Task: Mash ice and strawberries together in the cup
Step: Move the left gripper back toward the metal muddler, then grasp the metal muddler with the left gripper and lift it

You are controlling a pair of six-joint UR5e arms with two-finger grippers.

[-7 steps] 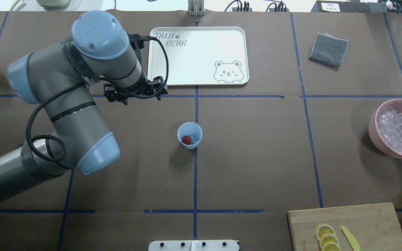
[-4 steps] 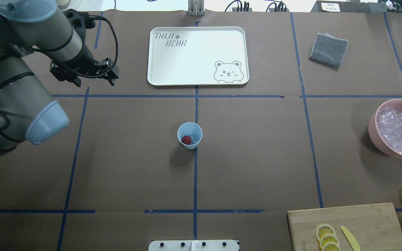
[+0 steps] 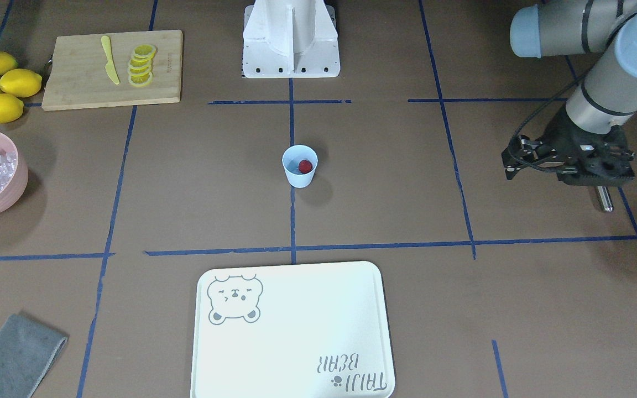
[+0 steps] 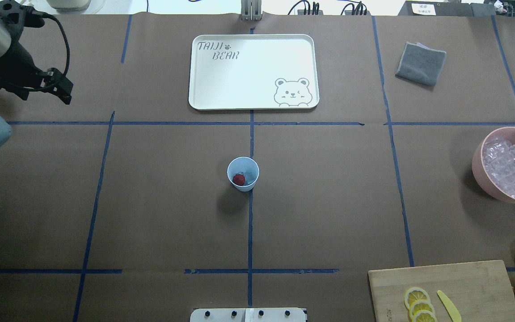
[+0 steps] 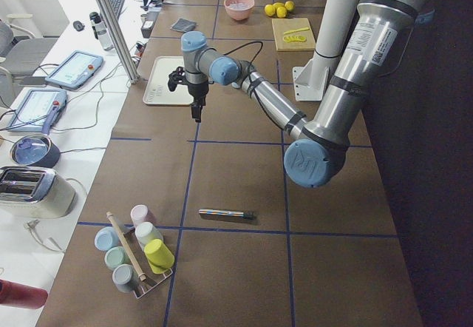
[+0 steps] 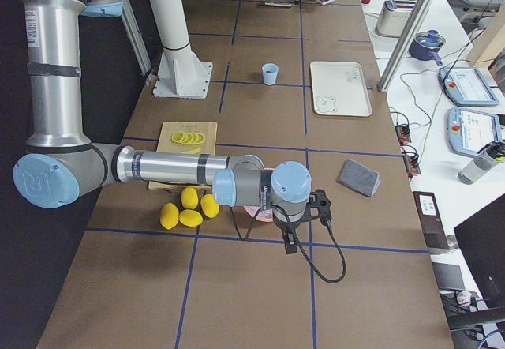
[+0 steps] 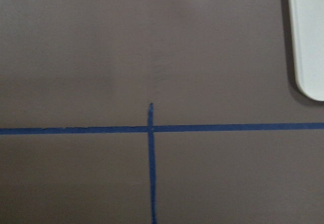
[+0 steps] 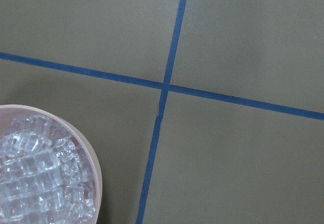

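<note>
In the front-facing view the cup (image 3: 299,178) stands upright at the centre of the worktop (image 3: 407,210), on a blue tape line (image 3: 292,221). The strawberry (image 3: 306,166) lies whole and round beside the ice (image 3: 296,164) inside it, so the loading looks done and the mashing not yet begun. The left hand (image 3: 572,166) hangs at the right of that frame, well apart from the cup and holding nothing. It is just above a metal rod (image 3: 604,200) lying on the worktop, probably the masher, and whether its fingers are apart or together cannot be told. The overhead view shows the cup alone in mid-frame with bare worktop on every side; the tray (image 4: 253,71) above it and the pink bowl (image 4: 479,165) at the right edge are both well apart, so a straight descent has plenty of room. In the left side view the rod sits in the lower middle, near a rack of cups (image 5: 137,257) at the worktop's end, which may crowd a pick-up there. In the right side view the right hand (image 6: 289,242) hovers in the lower middle, near the lemons (image 6: 188,207), and the state of its fingers cannot be judged. The left wrist view shows only worktop, tape and a tray corner at upper right. The right wrist view has the bowl's rim at lower left, a close edge to mind.
</note>
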